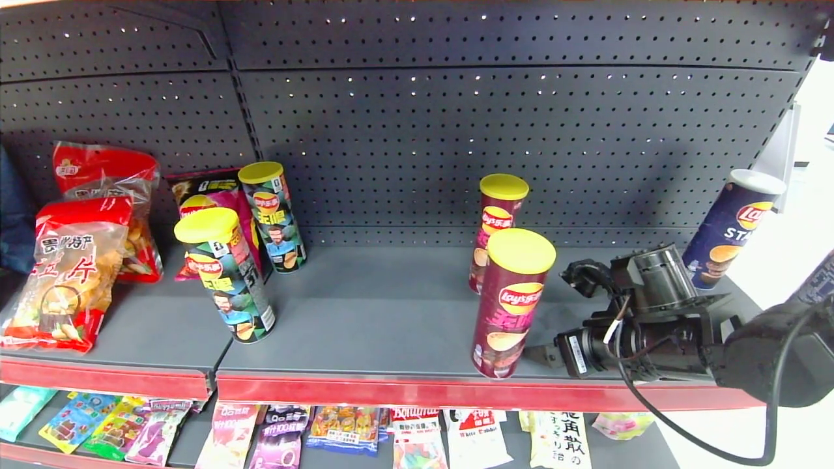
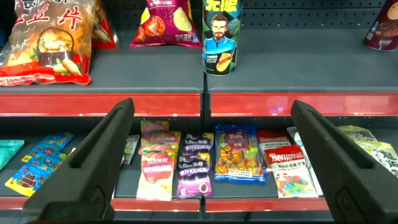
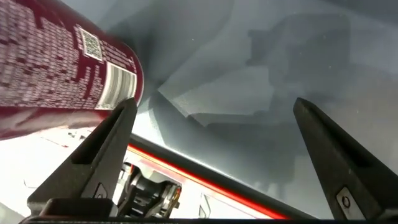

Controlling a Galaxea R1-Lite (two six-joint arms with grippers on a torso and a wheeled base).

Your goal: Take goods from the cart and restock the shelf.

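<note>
Now the wide-open right gripper (image 3: 214,106), empty beside the upright maroon cardboard chip can (image 1: 511,306) with yellow lid at the front of the dark grey metal shelf (image 1: 391,319), should probably back away straight, not brushing it.

A: What kind of place is this?
B: A shop, a snack aisle by the look of it. There's a grey metal shelf (image 1: 378,306) with a red front strip (image 1: 391,391) and a perforated back panel (image 1: 456,130).
A: And the stock?
B: Chip cans (image 1: 511,303) with yellow lids, bagged snacks (image 1: 71,273), and sweet packets (image 1: 339,430) laid out on the tier below.
</note>
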